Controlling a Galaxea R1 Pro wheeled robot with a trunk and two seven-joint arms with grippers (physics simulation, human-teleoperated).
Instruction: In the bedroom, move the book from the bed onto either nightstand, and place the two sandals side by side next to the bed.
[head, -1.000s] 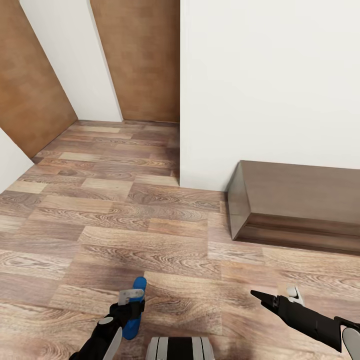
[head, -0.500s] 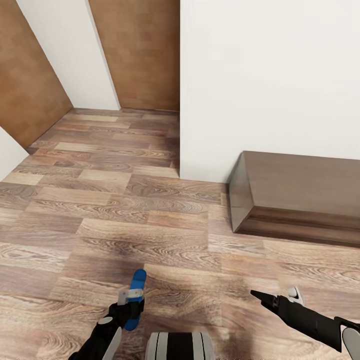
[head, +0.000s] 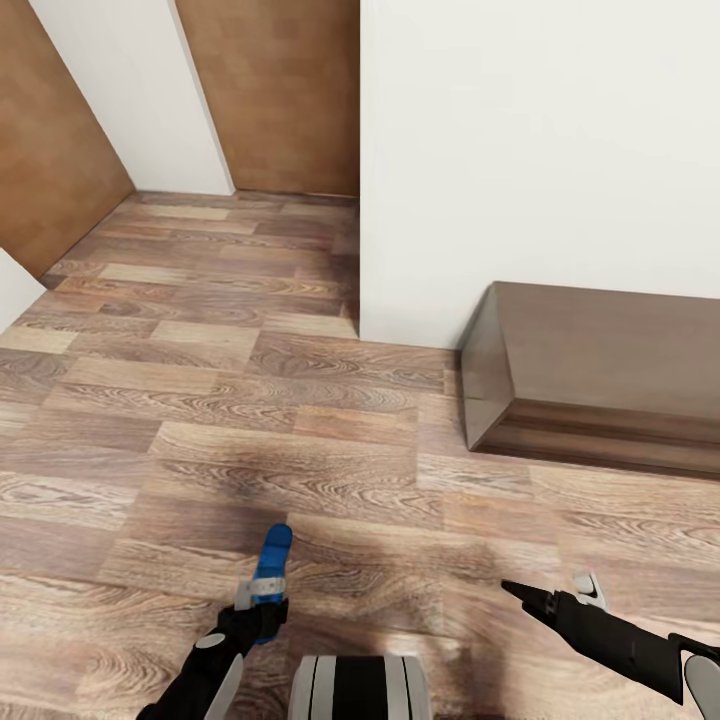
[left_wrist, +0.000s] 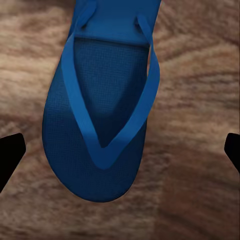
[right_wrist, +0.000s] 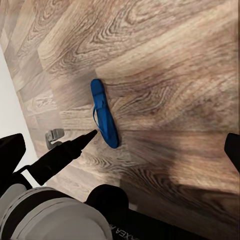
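Note:
One bright blue sandal (head: 272, 560) lies flat on the wood-plank floor (head: 250, 400), toe pointing toward me. My left gripper (head: 258, 605) hovers over its near end, open, with a finger on either side. In the left wrist view the sandal (left_wrist: 100, 125) lies strap-up below the gripper (left_wrist: 120, 150), whose fingertips (left_wrist: 10, 155) stand wide apart. My right gripper (head: 515, 592) hangs open over bare floor to the right. The right wrist view shows the sandal (right_wrist: 104, 120) on the floor with a left finger (right_wrist: 75, 145) beside it. The book, bed and nightstand are out of view.
A long low dark brown cabinet (head: 600, 370) stands against the white wall (head: 520, 150) ahead on the right. That wall's corner juts out at the middle. Beyond it on the left a passage runs back to brown wooden panels (head: 280, 100). My base (head: 360, 700) shows at the bottom.
The camera has moved: floor, wall and cabinet slid up the picture. The sandal slid up with the floor, so more of it shows behind the left gripper. Both arms hold their pose.

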